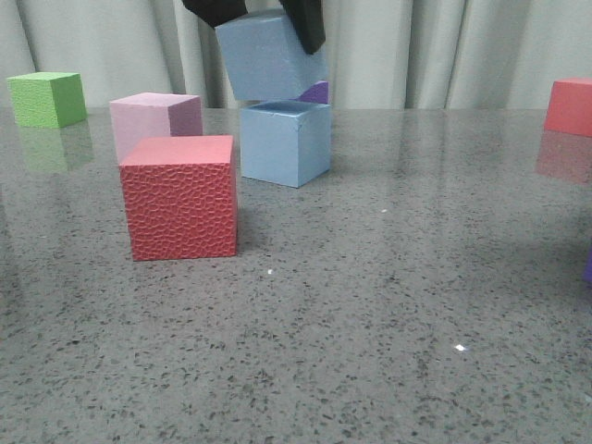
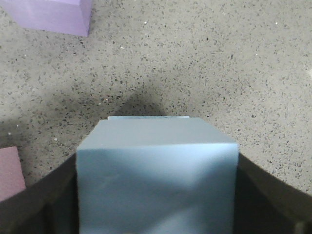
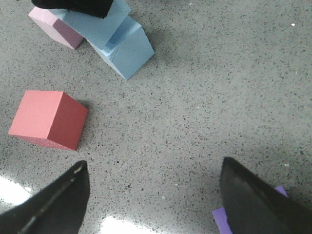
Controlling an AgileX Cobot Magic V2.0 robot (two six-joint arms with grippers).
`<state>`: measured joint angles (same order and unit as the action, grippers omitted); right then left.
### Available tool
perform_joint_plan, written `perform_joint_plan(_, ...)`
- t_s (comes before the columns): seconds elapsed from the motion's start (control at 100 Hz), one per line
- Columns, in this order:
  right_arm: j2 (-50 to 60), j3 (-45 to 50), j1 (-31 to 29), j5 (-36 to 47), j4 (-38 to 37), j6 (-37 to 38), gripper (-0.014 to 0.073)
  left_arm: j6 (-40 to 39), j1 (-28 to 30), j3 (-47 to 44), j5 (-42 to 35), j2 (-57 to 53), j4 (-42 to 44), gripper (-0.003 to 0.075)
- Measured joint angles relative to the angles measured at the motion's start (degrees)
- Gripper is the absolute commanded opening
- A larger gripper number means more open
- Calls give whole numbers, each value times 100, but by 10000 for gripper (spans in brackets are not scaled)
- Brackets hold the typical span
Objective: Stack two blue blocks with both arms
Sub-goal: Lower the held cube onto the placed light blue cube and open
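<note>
I am holding one blue block (image 1: 268, 54) in the left pincer (image 2: 156, 195), whose dark fingers (image 2: 39, 200) are pressing against both of its sides. In the front view this held block is tilting slightly, with its lower edge right at the top of the second blue block (image 1: 285, 143); I cannot tell whether they are touching. That second block is sitting on the grey speckled bench (image 1: 370, 305), just beside the pale pink cube (image 1: 153, 120) and behind the red cube (image 1: 178, 197). A purple cube (image 1: 316, 92) is peeking out behind the pair. The right pincer (image 3: 153, 195) is hanging over bare bench with its fingers (image 3: 58, 200) spread wide apart and gripping nothing, well apart from the blue blocks. A green cube (image 1: 46, 98) is sitting far off on the left.
</note>
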<state>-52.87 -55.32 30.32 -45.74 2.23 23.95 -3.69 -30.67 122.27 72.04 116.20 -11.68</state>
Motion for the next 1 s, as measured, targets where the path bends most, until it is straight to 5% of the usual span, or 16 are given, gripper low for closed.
perform_joint_plan(0.14,0,0,0,0,0,0,559,0,0,0,0,0,-5,356)
perform_joint_plan(0.34,0,0,0,0,-3,0,559,0,0,0,0,0,-13,508)
perform_joint_plan(1.0,0,0,0,85,-3,0,559,0,0,0,0,-55,-13,513)
